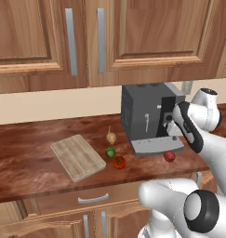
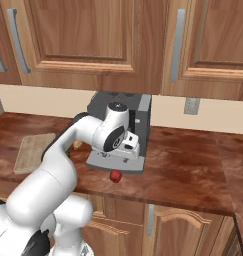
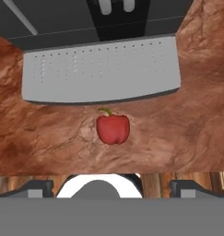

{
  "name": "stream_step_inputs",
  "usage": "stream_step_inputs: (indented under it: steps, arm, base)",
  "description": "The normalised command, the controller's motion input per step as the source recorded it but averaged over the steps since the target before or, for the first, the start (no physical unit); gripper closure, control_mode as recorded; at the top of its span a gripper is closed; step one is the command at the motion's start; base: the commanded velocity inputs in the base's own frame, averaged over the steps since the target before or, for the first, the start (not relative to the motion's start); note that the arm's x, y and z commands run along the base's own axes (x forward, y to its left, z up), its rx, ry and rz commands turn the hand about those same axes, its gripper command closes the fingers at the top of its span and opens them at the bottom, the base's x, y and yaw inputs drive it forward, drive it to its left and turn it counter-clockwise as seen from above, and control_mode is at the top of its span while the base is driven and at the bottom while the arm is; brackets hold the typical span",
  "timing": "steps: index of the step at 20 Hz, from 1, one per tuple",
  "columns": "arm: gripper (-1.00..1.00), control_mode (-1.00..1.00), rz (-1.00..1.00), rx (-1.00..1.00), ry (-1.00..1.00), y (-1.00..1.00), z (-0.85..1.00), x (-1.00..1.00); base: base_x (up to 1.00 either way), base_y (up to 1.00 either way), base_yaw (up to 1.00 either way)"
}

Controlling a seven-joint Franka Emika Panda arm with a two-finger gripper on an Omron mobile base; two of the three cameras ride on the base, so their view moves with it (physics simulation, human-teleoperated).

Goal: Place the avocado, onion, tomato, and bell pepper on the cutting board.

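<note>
i have the white arm raised in front of the grey box-shaped coffee machine point(image 1: 149, 116), and the hand camera looks straight down on the small red bell pepper with its curled green stalk point(image 3: 112, 128). it lies on the reddish-brown marbled surface point(image 3: 49, 138), just at 6 o'clock of the machine's pale perforated drip tray point(image 3: 99, 69), close to it but not touching as far as i can see.

the gripper point(image 3: 111, 186) sits well above the pepper with its two dark tips spread far apart at the lower edge of the hand view, nothing between them, so i read it as open and empty.

the flat rectangular light-wood cutting board point(image 1: 77, 156) is bare. in the left base view the pale tan onion with a thin stalk point(image 1: 111, 137), the small bright-green avocado point(image 1: 110, 152) and the round red-orange tomato point(image 1: 119, 162) cluster off the board's 3 o'clock edge, all off it.

my judgement: no item is placed yet and the pepper is the first pick. next i need to descend straight, keeping the pepper centred between the tips, and close on its body.
</note>
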Motion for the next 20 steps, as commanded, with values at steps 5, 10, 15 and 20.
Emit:
stream_step_inputs:
  steps: [5,10,15,20]
  arm:
    - [-1.0,-1.0,0.0,0.0,0.0,0.04,-0.2,0.04]
    - [-1.0,-1.0,0.0,0.0,0.0,0.09,-0.02,0.14]
    - [-1.0,-1.0,0.0,0.0,0.0,0.03,-0.14,0.18]
    - [-1.0,-1.0,0.0,0.0,0.0,0.0,-0.25,0.15]
  base:
    - [0.0,0.0,0.0]
    - [0.0,0.0,0.0]
    - [0.0,0.0,0.0]
    - [0.0,0.0,0.0]
